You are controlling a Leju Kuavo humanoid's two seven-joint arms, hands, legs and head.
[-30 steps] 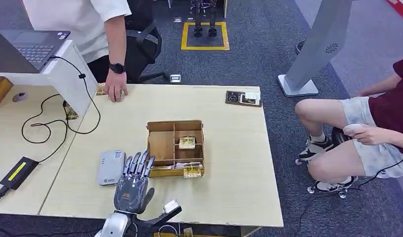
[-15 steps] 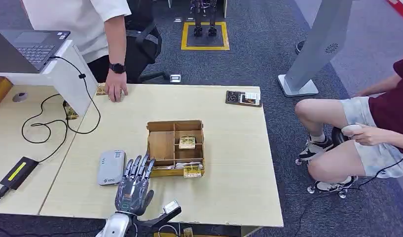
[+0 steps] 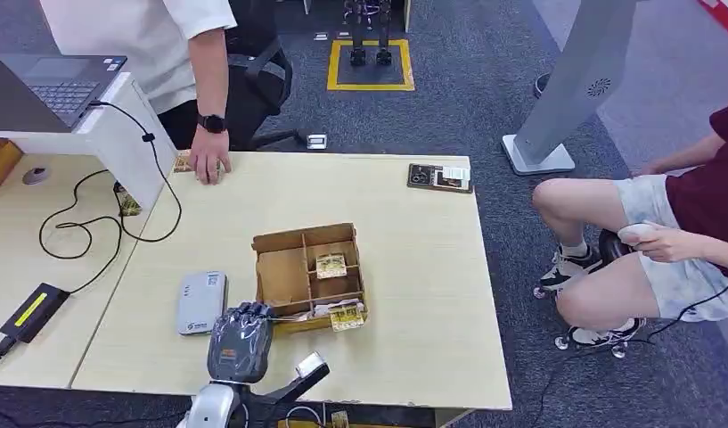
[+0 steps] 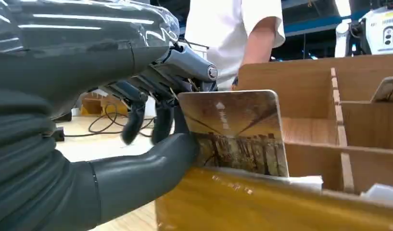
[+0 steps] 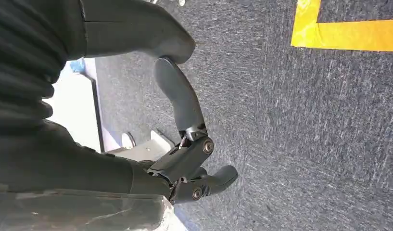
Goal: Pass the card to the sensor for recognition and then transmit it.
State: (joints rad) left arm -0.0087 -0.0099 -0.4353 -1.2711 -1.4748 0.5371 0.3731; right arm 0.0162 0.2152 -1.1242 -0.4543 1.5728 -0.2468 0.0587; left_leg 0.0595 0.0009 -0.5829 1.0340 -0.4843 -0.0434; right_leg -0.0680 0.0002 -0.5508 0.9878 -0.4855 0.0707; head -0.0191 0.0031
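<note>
one brown cardboard box with thin dividers point(image 3: 307, 270) sits skewed on the pale wooden table point(image 3: 413, 259) in the head view, a flat grey rectangular sensor point(image 3: 200, 301) just beside it. the left hand point(image 3: 240, 337), wrapped in glossy film, curls at the box's near corner. in the left wrist view, the thick grey thumb and dark fingers point(image 4: 136, 120) pinch a stiff rounded-corner picture card point(image 4: 235, 132) standing upright in the box's front compartment. in the right wrist view, the right hand point(image 5: 184, 139) hangs over coarse grey carpet point(image 5: 300, 134), its fingers loosely apart, holding nothing.
</note>
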